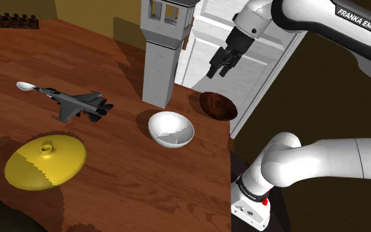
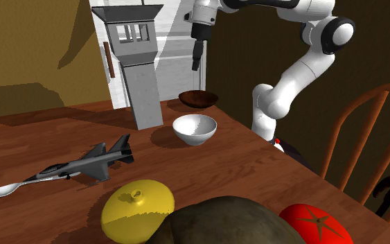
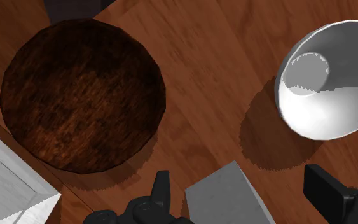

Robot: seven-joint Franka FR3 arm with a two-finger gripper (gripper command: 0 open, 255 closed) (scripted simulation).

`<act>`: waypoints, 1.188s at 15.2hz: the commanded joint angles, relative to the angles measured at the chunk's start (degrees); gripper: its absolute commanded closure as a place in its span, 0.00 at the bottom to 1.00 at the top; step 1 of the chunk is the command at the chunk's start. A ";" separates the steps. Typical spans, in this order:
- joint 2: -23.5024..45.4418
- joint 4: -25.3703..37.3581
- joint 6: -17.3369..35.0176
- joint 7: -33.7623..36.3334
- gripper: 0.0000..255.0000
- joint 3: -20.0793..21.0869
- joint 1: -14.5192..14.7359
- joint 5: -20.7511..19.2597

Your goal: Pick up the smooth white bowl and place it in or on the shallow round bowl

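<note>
Your gripper point(image 1: 215, 71) hangs in the air with its fingers spread wide and nothing between them, up over the table's point(image 1: 118, 191) edge on the stand's side. In the wrist view the gripper point(image 3: 238, 186) looks straight down, with the brown bowl point(image 3: 82, 95) off to one side and the white bowl point(image 3: 327, 79) off to the other.

The white bowl point(image 1: 171, 128) sits upright on the table, close to that same edge and just beside the foot of the grey tower point(image 1: 159, 59). The brown bowl point(image 1: 216, 105) is right at the edge, near the white one but not touching it.

Further in from the edge you've got a toy jet point(image 1: 78, 104) with a spoon point(image 1: 26, 86) at its nose, and a yellow lid point(image 1: 45, 160) lying apart from both.
</note>
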 commanded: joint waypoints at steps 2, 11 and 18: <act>-0.94 -2.08 1.29 1.49 0.00 0.84 0.04 0.84; -5.94 -17.48 13.86 15.06 0.00 10.11 1.71 10.07; -4.80 -22.24 20.30 16.96 0.00 12.97 2.52 12.72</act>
